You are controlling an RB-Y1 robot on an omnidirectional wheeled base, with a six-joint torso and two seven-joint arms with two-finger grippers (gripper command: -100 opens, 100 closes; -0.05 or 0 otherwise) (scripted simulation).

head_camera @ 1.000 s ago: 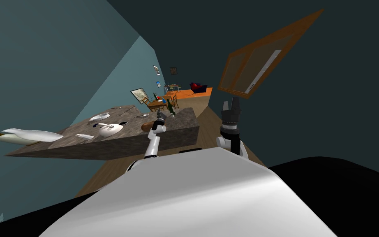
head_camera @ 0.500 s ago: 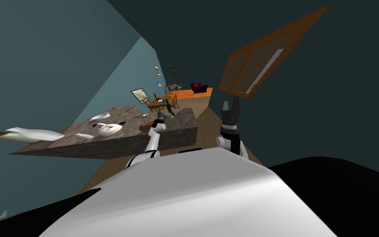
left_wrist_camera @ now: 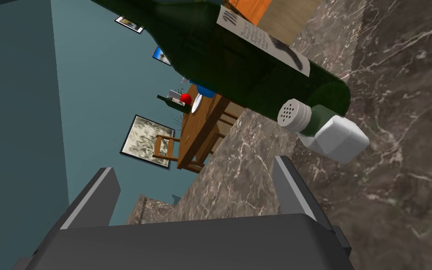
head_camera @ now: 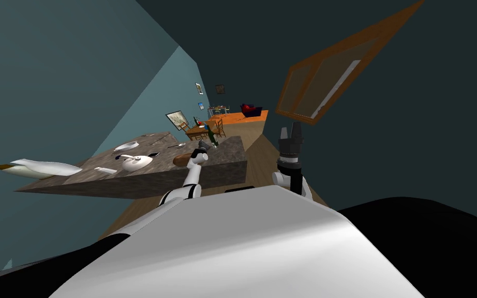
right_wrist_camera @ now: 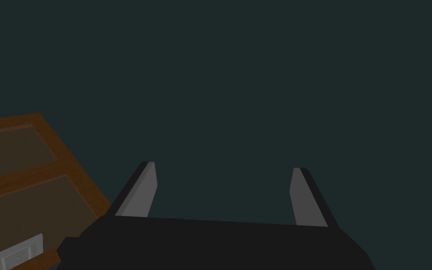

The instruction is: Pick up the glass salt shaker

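The salt shaker (left_wrist_camera: 328,134) has a pale faceted body and a round perforated cap. It stands on the brown marbled counter (left_wrist_camera: 398,197), right against a dark green wine bottle (left_wrist_camera: 257,65). My left gripper (left_wrist_camera: 194,185) is open with nothing between its fingers, and the shaker lies just beyond one fingertip, off to that side. In the head view the left gripper (head_camera: 201,150) hovers over the counter's (head_camera: 222,155) near corner beside the bottle (head_camera: 211,135). My right gripper (head_camera: 290,132) is raised to the right of the counter, open (right_wrist_camera: 222,166) and holding nothing.
On the counter lie a brown loaf-like object (head_camera: 181,160), a white teapot (head_camera: 136,163), a white dish (head_camera: 126,146) and some small utensils. A brown framed window is set in the wall at the right. A wooden dining table with chairs (head_camera: 199,130) stands further back.
My left arm has stretched a little further forward over the counter. The right arm has not moved.
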